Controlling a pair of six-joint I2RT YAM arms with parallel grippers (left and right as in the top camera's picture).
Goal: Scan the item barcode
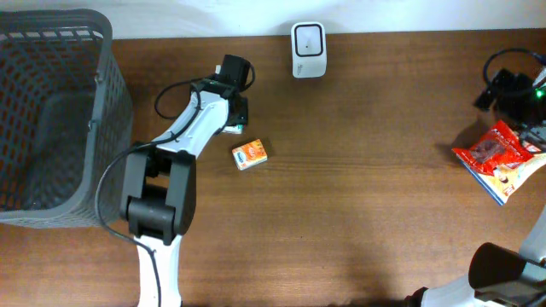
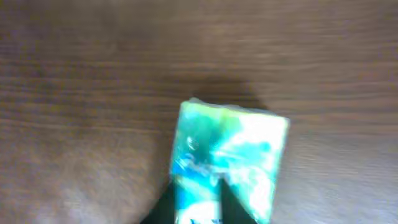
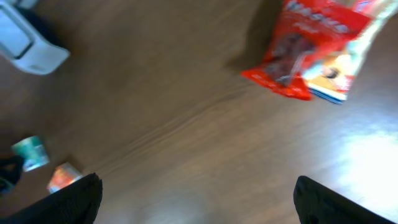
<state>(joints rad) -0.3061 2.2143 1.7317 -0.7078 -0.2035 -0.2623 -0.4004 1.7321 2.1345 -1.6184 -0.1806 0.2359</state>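
Observation:
A teal and white box (image 2: 230,155) lies on the brown table, blurred in the left wrist view. My left gripper (image 2: 196,190) hangs just over its near end with the jaws a little apart. One finger (image 2: 165,208) is at the box's left edge and the other crosses its top face. From overhead the gripper (image 1: 235,115) covers most of the box (image 1: 231,130). The white scanner (image 1: 308,49) stands at the table's back edge, well apart from it. My right gripper (image 3: 196,180) is wide open over bare wood and holds nothing.
A small orange box (image 1: 249,154) lies nearer the table's front edge than the teal one. A red snack packet (image 1: 493,147) rests on a blue and orange packet (image 1: 512,181) at the far right. A grey mesh basket (image 1: 102,94) fills the left side.

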